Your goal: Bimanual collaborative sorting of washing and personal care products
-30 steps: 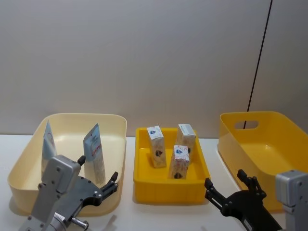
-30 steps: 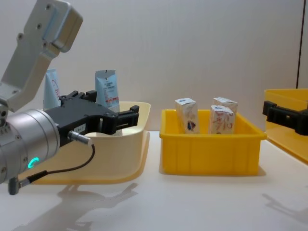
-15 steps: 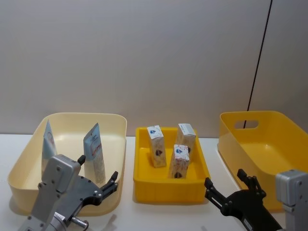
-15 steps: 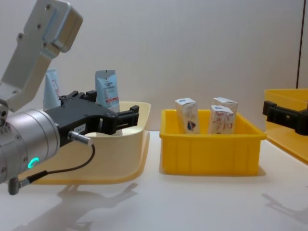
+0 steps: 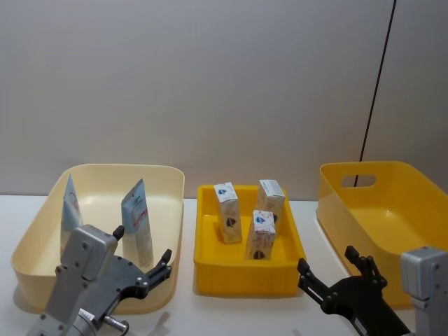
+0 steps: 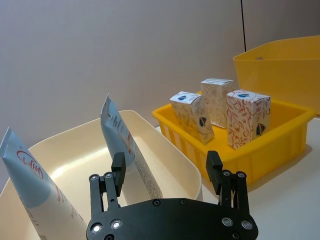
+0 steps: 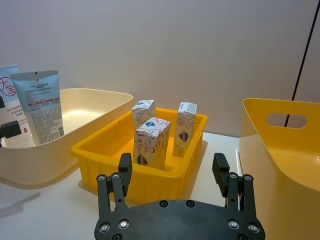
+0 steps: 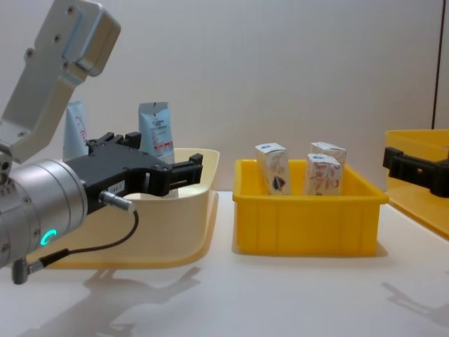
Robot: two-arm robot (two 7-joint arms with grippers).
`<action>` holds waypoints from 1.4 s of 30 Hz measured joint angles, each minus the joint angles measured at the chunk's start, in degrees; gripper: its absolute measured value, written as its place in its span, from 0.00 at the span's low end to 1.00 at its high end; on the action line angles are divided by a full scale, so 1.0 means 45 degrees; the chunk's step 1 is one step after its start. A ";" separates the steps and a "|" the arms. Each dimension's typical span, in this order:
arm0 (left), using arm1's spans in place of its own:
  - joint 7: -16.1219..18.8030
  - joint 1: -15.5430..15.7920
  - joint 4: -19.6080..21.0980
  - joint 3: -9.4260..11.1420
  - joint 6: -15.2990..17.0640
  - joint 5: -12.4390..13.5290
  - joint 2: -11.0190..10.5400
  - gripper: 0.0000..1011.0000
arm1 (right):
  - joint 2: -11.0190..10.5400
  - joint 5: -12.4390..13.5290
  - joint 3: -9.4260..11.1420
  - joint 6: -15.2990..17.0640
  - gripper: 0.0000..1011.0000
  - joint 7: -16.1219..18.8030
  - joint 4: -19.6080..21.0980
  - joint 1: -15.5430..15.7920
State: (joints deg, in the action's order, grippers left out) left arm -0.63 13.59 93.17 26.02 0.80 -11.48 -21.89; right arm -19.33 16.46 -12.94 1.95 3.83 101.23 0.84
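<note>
Head view: left gripper (image 5: 142,243) and right gripper (image 5: 326,257) hovered near, jaws apart, empty.
Likely best: pinch the right tube (image 5: 137,222) squarely across its flat faces.

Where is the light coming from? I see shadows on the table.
Chest view: soft grey shadows lie on the table under the left gripper and the right gripper, so light likely comes from above. Right wrist view: a faint shadow by the cream tub. Left wrist view: no glare on the cartons.

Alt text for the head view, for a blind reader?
A cream tub holds two squeeze tubes, a yellow tray three white cartons, beside a yellow tub. The left gripper and right gripper hang open in front.
</note>
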 joint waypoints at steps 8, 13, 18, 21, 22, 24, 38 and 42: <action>0.0000 0.0000 0.0000 0.0000 0.0000 0.0000 -0.0001 0.99 | 0.0000 0.0000 0.0000 0.0000 0.99 0.0000 0.0000 0.0000; 0.0000 0.0000 0.0000 0.0001 0.0000 0.0000 0.0000 0.99 | 0.0000 0.0000 0.0000 0.0000 0.99 0.0000 0.0000 0.0000; -0.0012 -0.0006 0.0000 -0.0050 0.0006 -0.0016 0.0000 0.99 | 0.0000 0.0000 0.0000 0.0000 0.99 0.0000 0.0000 0.0000; -0.0061 -0.0010 0.0000 -0.0166 0.0045 -0.0097 -0.0029 0.99 | 0.0000 0.0000 0.0000 0.0000 0.99 0.0000 0.0000 -0.0001; -0.0087 -0.0008 0.0000 -0.0199 0.0071 -0.0140 -0.0040 0.99 | 0.0000 0.0000 0.0000 0.0000 0.99 0.0000 0.0000 0.0000; -0.0166 0.0022 -0.0015 -0.0311 0.0139 -0.0253 -0.0072 0.99 | 0.0000 0.0000 0.0001 -0.0001 0.99 0.0000 0.0000 0.0000; -0.1058 0.0684 -0.0542 -0.0913 0.0753 -0.1173 -0.0088 0.99 | 0.0000 0.0000 0.0001 0.0000 0.99 0.0000 0.0000 -0.0001; -0.1422 0.0932 -0.0778 -0.1050 0.1047 -0.1527 -0.0009 0.99 | 0.0000 0.0000 0.0000 0.0000 0.99 0.0000 0.0000 0.0000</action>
State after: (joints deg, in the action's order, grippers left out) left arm -7.02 17.78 89.67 21.30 5.51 -18.35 -21.93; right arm -19.33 16.47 -12.94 1.95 3.83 101.23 0.84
